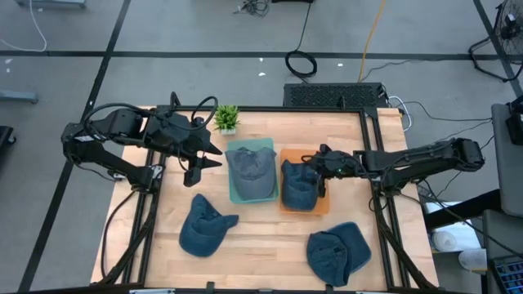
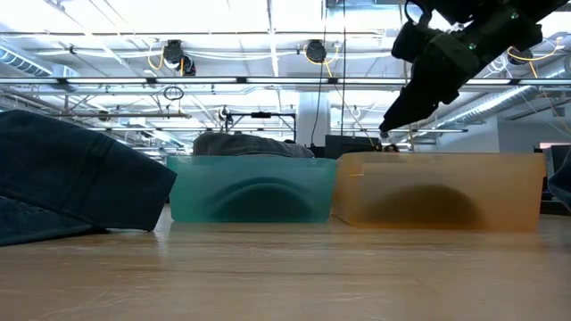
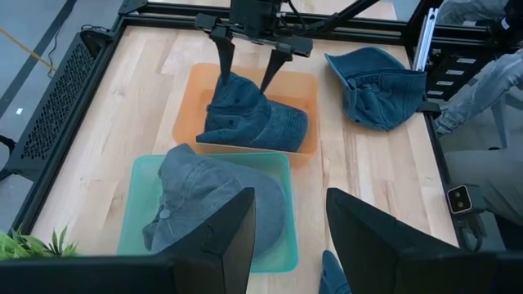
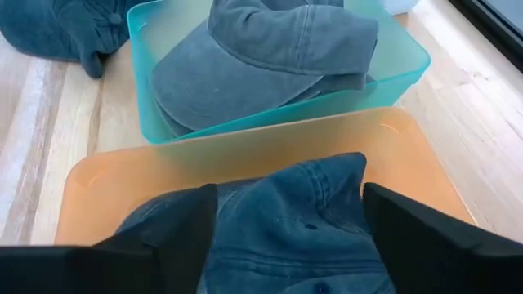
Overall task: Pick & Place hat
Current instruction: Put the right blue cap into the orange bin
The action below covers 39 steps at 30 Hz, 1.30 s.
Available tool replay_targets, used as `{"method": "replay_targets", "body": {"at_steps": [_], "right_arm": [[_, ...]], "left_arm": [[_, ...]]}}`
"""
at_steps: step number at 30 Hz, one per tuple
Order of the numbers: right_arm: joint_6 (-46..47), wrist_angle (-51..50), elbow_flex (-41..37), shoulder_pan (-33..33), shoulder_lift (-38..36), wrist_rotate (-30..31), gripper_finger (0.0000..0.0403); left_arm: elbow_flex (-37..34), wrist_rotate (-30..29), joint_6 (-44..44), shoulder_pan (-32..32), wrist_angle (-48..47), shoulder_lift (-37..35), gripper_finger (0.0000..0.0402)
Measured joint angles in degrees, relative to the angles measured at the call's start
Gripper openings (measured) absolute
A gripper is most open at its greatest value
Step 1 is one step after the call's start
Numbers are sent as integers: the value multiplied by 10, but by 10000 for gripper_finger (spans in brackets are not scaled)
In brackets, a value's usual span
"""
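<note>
The right gripper (image 1: pixel 315 173) hangs over the orange bin (image 1: pixel 284 155), fingers spread wide astride the blue hat (image 1: pixel 300 186) lying inside it. The left gripper (image 1: pixel 204 160), also open, hovers beside the teal bin (image 1: pixel 267 144).

Hats, four: grey hat (image 1: pixel 250 166) in teal bin (image 1: pixel 234 195), blue hat (image 1: pixel 298 185) in orange bin (image 1: pixel 285 154), loose hat (image 1: pixel 204 226) and second loose hat (image 1: pixel 337 253) on table (image 1: pixel 261 237). Bins, two. Potted plant (image 1: pixel 227 118), one; robot arms, two.
</note>
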Motion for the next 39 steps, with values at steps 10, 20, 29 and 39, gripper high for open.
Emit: {"method": "replay_targets", "body": {"at_steps": [10, 20, 29, 39], "right_arm": [[-80, 23, 0, 0, 0, -1, 351], [-95, 83, 0, 0, 0, -1, 344], [-113, 99, 0, 0, 0, -1, 344], [-105, 99, 0, 0, 0, -4, 345]], "left_arm": [[0, 0, -6, 0, 0, 0, 159], [0, 0, -16, 0, 0, 0, 159], [0, 1, -24, 0, -1, 0, 159], [0, 1, -32, 0, -3, 0, 159]]}}
